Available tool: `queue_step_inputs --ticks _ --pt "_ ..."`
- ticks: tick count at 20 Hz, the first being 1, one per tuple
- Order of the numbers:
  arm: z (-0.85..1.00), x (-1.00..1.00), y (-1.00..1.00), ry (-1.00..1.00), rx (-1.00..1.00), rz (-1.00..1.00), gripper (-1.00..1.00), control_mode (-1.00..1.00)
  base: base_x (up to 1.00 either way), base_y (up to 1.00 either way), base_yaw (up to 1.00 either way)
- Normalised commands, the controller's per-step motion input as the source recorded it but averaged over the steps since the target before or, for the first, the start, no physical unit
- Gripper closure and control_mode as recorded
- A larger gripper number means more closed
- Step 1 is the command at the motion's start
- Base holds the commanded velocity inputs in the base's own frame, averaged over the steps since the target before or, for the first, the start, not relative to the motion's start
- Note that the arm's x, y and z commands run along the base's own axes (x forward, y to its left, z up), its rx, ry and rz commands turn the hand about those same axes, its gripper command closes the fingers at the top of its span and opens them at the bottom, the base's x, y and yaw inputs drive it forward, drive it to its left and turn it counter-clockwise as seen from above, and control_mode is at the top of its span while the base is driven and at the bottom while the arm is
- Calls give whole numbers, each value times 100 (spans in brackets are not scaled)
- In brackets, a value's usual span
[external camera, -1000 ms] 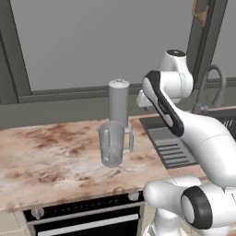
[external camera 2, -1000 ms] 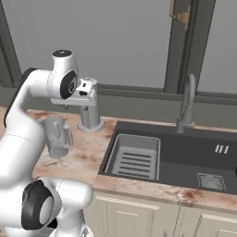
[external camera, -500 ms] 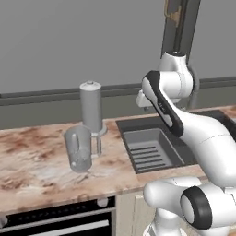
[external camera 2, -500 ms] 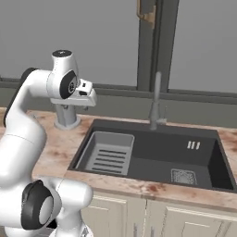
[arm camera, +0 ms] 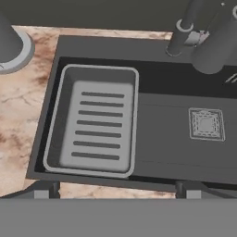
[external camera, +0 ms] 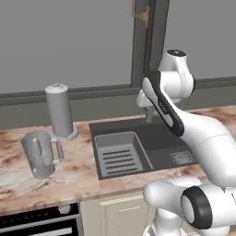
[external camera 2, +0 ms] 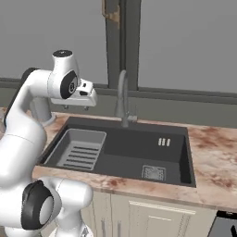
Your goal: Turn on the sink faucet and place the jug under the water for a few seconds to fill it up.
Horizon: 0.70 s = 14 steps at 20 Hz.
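Inside the dark sink [external camera: 159, 138] we see a grey slotted rack [external camera: 120, 154] on one side and a square drain grate [arm camera: 206, 124] on the other. On the marbled surface [external camera: 69, 177] left of it stands the see-through jug [external camera: 40, 154], beside an opaque grey cylinder [external camera: 59, 109]. Our fingers [arm camera: 118, 189] hang spread wide and empty above the basin; the gooseneck faucet [external camera 2: 121, 98] is cut off in the hand view.

Charcoal sink [arm camera: 157, 139], grey slotted rack [arm camera: 95, 127], brown-mottled marble counter [external camera: 69, 177]
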Motion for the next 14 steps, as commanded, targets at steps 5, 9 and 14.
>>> queue_step_inputs --ticks 5,9,14 --pt "0 0 0 0 0 0 -100 100 0 -56 0" --pt "0 0 0 0 0 0 -100 100 0 -44 0" --pt "0 0 0 0 0 0 -100 100 0 -40 0"
